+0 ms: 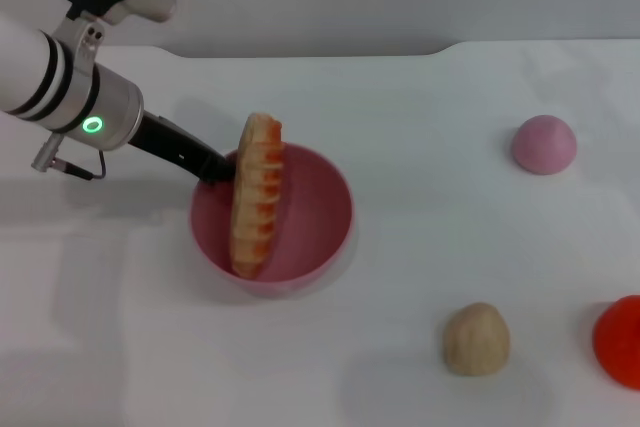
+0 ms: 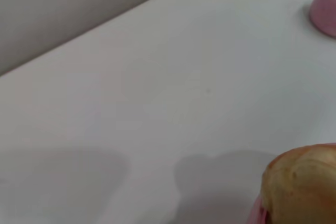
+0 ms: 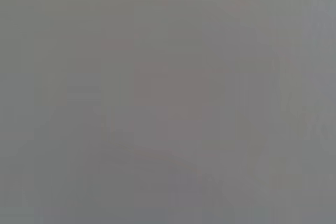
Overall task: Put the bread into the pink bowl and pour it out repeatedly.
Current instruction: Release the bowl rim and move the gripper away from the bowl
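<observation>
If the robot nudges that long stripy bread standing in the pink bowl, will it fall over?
Probably. The bread stands on edge, leaning in the pink bowl, so a nudge would likely tip it flat. It keeps its shape while propped, so it seems stiff, not floppy. The left gripper at the bowl's rim sits just left of it.

The right wrist view shows only a plain, even grey field from edge to edge. No object, edge or gripper can be made out in it, and what the grey surface is cannot be told.
</observation>
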Tool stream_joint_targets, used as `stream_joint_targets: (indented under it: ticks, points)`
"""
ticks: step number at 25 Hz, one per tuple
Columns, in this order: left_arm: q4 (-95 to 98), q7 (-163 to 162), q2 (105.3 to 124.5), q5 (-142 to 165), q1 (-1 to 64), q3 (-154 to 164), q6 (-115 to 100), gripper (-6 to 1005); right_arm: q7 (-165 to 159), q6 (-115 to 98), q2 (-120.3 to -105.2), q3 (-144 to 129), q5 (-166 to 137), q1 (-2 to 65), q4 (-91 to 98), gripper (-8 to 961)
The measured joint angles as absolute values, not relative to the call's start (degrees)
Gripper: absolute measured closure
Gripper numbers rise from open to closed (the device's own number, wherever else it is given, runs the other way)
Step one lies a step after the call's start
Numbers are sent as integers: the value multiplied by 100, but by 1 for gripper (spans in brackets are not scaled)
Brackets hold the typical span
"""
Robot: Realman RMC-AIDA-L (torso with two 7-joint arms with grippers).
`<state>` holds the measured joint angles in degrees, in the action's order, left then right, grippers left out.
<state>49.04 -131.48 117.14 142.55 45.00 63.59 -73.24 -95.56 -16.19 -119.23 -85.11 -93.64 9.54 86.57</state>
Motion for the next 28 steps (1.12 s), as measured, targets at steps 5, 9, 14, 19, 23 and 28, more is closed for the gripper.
stream_joint_targets:
  ticks: [5, 9, 14, 19, 23, 28]
  points:
    - [4784, -13149, 11718, 14268, 4492, 6371, -7343, 876, -9554, -1641, -11926, -8538, -9364, 940, 8616, 398]
    - [4775, -13149, 11711, 14272, 4462, 6372, -7351, 875, -9553, -1645, -11927, -8571, -9363, 940, 8597, 398]
    - [4764, -13155, 11699, 14274, 4434, 6371, -7361, 873, -9553, -1645, -11927, -8630, -9360, 931, 8602, 397]
    - [4763, -13157, 11686, 14274, 4422, 6337, -7365, 872, -9553, -1644, -11927, -8677, -9359, 925, 8607, 398]
    - [4763, -13158, 11677, 14274, 4410, 6371, -7373, 871, -9553, -1643, -11927, -8692, -9360, 916, 8610, 398]
    - [4764, -13153, 11682, 14273, 4396, 6378, -7422, 869, -9553, -1644, -11928, -8700, -9360, 906, 8614, 398]
